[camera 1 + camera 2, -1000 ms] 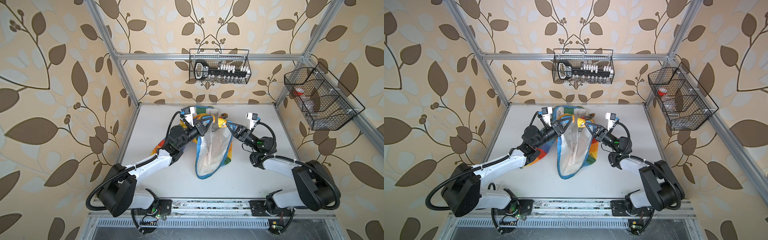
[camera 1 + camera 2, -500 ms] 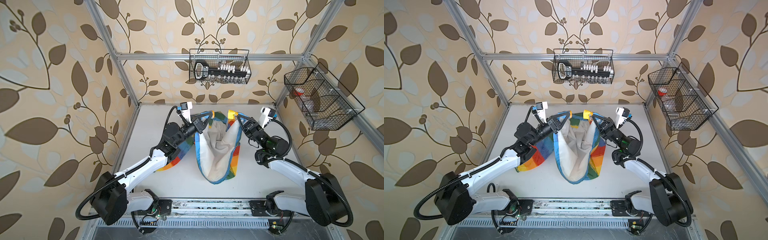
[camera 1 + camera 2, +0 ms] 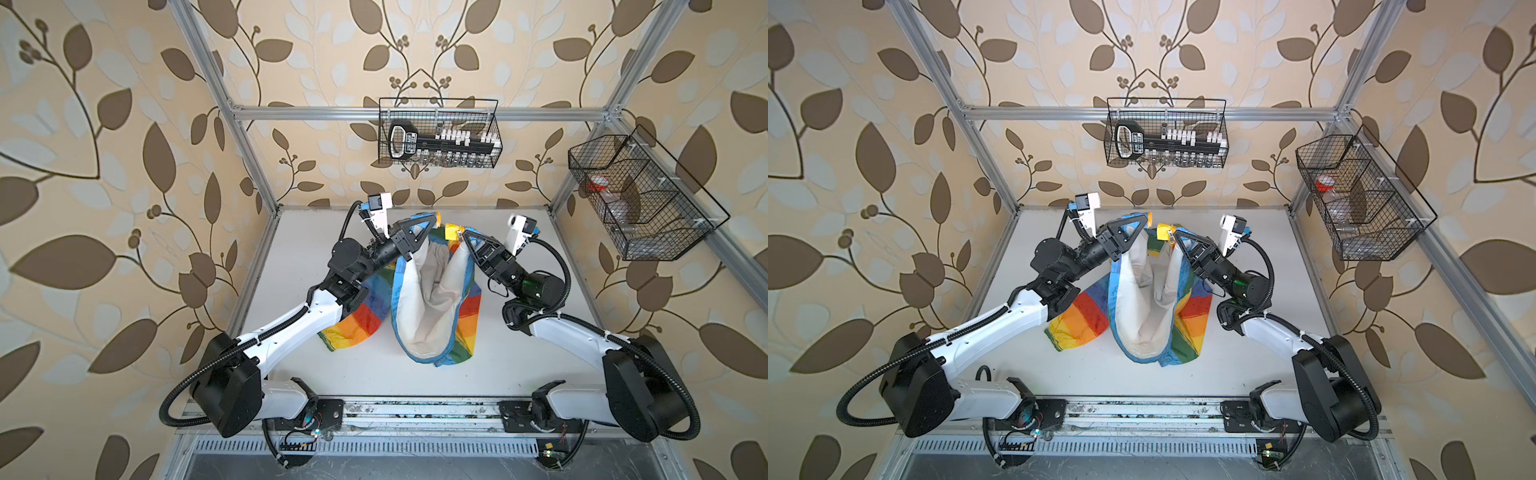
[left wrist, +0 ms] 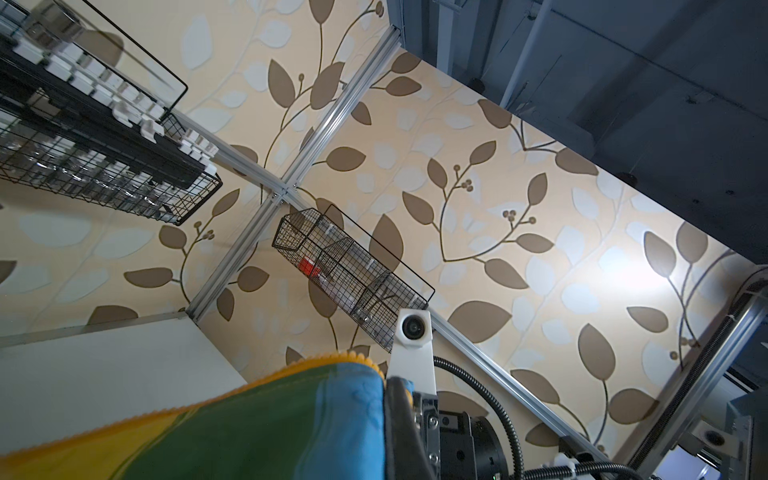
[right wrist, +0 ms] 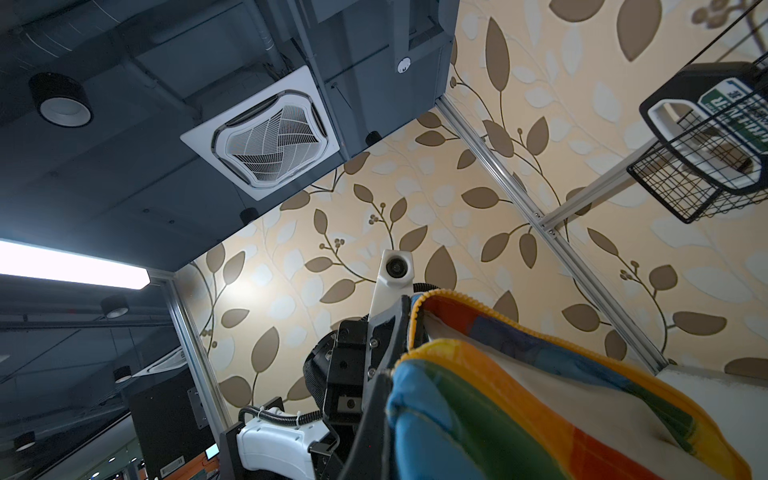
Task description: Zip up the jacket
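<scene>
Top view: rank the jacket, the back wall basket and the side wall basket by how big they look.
1. jacket
2. side wall basket, close behind; it hangs nearer the camera, so unsure
3. back wall basket

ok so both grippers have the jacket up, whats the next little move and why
Probably draw the left gripper and right gripper together so the two orange-yellow edges meet. Each is shut on a raised corner of the jacket, which hangs open between them, lining showing, unzipped.
</scene>
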Controlling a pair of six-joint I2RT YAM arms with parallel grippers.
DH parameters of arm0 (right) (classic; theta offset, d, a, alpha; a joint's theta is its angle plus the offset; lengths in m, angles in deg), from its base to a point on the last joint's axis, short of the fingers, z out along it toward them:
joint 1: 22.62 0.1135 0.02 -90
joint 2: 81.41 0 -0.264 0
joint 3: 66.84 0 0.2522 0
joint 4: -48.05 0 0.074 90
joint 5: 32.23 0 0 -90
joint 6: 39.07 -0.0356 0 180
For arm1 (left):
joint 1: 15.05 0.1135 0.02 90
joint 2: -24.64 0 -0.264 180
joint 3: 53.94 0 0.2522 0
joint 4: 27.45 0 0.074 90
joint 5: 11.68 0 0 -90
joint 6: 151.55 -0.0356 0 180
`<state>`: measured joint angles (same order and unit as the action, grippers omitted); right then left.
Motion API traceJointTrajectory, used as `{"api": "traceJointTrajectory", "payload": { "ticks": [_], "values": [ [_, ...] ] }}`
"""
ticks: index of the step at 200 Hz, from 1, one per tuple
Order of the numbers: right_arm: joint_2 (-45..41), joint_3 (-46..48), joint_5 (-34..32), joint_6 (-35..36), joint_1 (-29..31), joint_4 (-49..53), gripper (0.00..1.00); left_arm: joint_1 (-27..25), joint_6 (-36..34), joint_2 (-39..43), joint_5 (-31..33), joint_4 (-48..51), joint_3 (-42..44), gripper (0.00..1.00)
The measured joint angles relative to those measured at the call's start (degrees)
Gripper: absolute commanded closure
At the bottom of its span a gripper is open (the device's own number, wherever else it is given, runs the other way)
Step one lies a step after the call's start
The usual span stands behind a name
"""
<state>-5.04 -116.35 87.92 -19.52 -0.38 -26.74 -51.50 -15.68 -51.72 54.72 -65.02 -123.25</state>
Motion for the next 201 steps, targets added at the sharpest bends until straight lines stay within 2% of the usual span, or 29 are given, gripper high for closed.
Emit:
{"api": "traceJointTrajectory", "payload": {
  "ticks": [113,201],
  "values": [
    [1.70,0.00,-5.64,2.58,2.86,-0.07,1.00,-1.84,0.70,-2.32,0.26,-2.84,-0.20,1.00],
    [1.16,0.00,-5.99,5.42,2.80,2.49,1.00,-1.84,-0.79,3.23,2.62,0.24,-0.20,1.00]
  ]
}}
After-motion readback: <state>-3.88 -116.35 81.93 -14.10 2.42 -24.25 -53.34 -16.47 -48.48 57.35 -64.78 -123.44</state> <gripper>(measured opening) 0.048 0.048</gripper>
